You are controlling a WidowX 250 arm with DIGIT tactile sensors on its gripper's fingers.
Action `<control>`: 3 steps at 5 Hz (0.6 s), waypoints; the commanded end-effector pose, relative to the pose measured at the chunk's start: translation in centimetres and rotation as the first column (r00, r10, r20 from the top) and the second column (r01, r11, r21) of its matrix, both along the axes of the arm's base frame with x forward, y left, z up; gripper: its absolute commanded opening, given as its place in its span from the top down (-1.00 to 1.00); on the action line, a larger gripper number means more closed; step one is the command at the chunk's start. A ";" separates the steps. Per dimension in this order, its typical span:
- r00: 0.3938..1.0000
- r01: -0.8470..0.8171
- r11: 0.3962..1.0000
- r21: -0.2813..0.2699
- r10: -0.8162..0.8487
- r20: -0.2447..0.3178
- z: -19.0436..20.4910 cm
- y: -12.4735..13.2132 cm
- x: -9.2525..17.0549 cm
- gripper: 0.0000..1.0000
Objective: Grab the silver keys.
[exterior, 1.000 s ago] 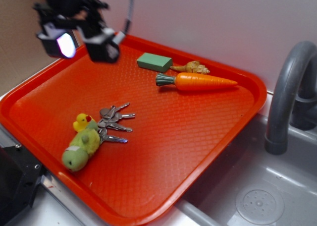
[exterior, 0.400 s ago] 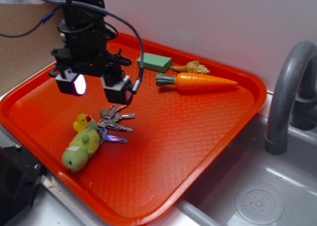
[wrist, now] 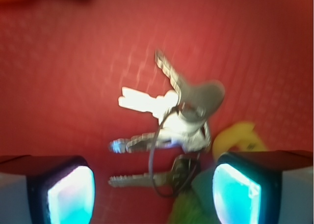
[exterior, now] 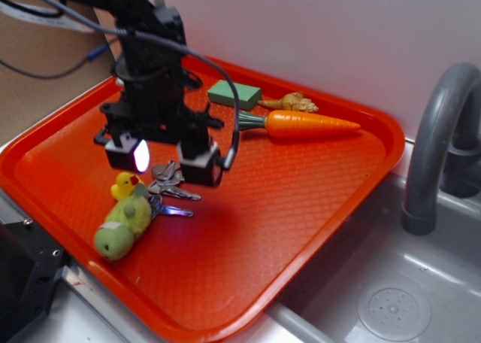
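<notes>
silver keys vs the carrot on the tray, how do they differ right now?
The silver keys are grey metal, a fanned bunch of thin flat pieces; the carrot is one solid orange cone with a dark green stem. The keys lie near the tray's front left, joined to a green-yellow plush toy, with the open pincer directly above them; the carrot lies near the back, clear of the pincer. Both rest flat on the tray.

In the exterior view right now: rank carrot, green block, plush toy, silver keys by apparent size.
1. carrot, longest
2. plush toy
3. silver keys, partly hidden by the open gripper, so unsure against the block
4. green block, farther from the camera
</notes>
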State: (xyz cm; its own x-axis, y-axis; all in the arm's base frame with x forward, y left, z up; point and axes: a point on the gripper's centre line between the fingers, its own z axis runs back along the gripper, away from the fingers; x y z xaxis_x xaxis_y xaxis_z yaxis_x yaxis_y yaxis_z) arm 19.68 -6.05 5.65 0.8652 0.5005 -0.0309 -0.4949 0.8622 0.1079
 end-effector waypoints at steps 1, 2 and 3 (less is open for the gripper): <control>0.998 -0.061 0.997 0.038 0.060 0.019 -0.4 2.3 -1.1 1.00; 0.997 -0.068 0.997 0.039 0.068 0.022 -0.9 4.2 -1.2 1.00; 0.997 -0.049 0.999 0.021 0.048 0.067 0.4 5.3 -1.6 1.00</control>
